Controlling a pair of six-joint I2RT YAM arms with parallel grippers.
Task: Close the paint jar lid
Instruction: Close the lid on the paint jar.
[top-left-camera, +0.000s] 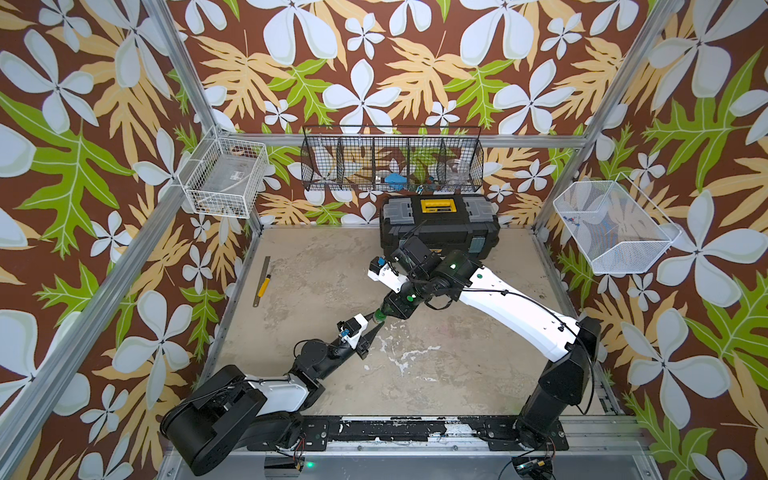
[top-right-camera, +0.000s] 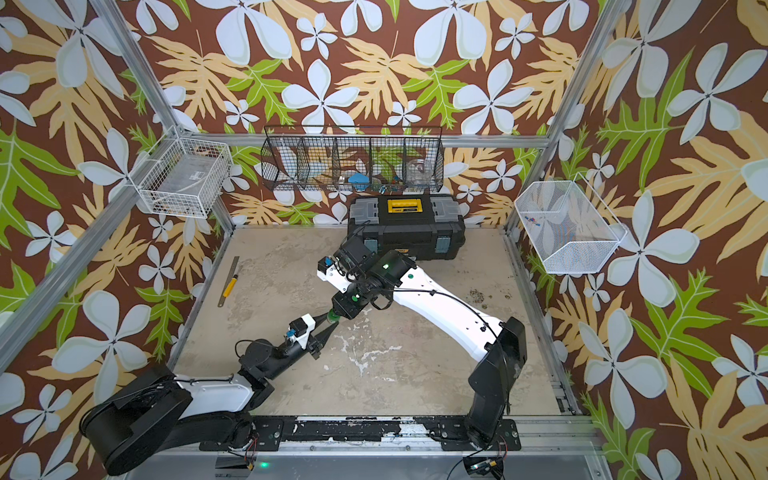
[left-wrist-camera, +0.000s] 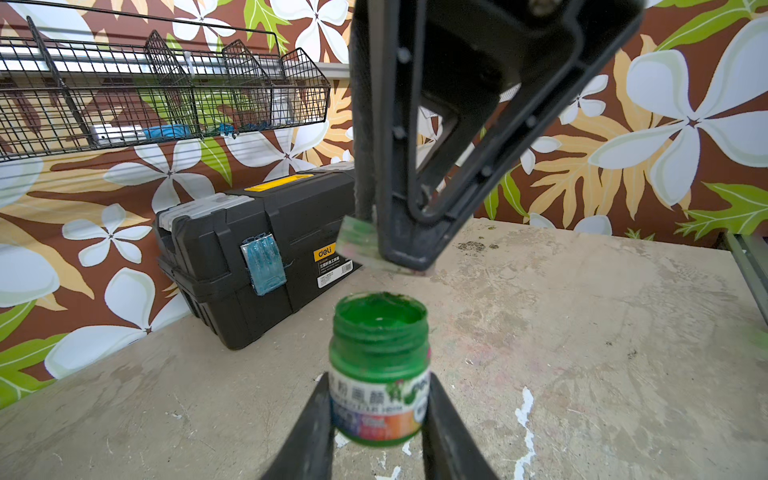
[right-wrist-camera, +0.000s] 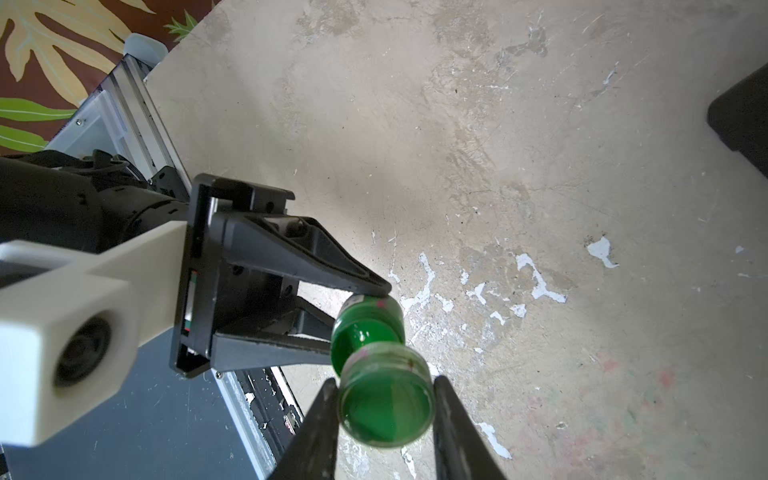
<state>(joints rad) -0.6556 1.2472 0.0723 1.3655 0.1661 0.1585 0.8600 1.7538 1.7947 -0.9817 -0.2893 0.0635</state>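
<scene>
Flat round green lid (right-wrist-camera: 386, 409) over open small green paint jar (left-wrist-camera: 379, 365).
I see left claw (left-wrist-camera: 379, 384) gripping jar, green paint (left-wrist-camera: 380, 318) inside; right claw (right-wrist-camera: 385, 384) pinches lid just above its mouth.

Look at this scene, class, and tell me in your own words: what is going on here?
Two robot arms are working together to close a small paint jar of green paint. The left gripper is shut on the open jar, holding it upright by its sides. The right gripper is shut on the lid and holds it, slightly tilted, just above the jar's mouth, with a gap between them. The lid is not yet on. A black toolbox stands behind, untouched.
</scene>
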